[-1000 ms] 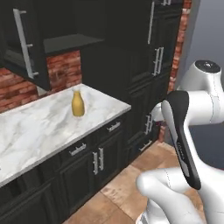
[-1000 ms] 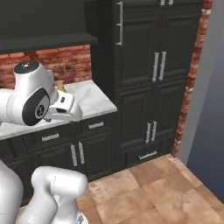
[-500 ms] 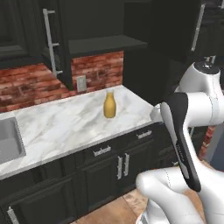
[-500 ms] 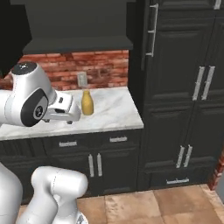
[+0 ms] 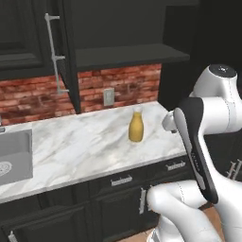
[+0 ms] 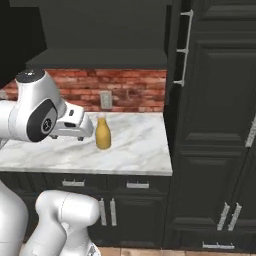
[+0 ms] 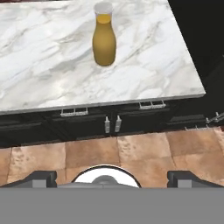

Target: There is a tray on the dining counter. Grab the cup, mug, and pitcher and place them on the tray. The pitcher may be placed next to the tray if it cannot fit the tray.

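The pitcher (image 5: pixel 136 126) is seen upright on a marble counter (image 5: pixel 85 146); the gripper (image 7: pixel 111 177), well apart, is held wide open.

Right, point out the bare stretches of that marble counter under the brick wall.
The white grey-veined marble counter is bare between the steel sink and the yellow-orange clear pitcher, and along its front edge. A narrower bare strip lies between the pitcher and the tall black cabinet. Nowhere is crowded.

We've got a yellow-orange pitcher (image 5: pixel 136 126) (image 6: pixel 103 133) (image 7: pixel 104 40) on a white, grey-veined marble counter (image 5: pixel 85 146) (image 6: pixel 135 145) (image 7: pixel 52 65). Behind it we see a red brick backsplash (image 5: pixel 127 87) (image 6: pixel 135 90), with black cabinets (image 5: pixel 113 198) (image 6: pixel 215 125) and tan floor tiles (image 7: pixel 131 153).
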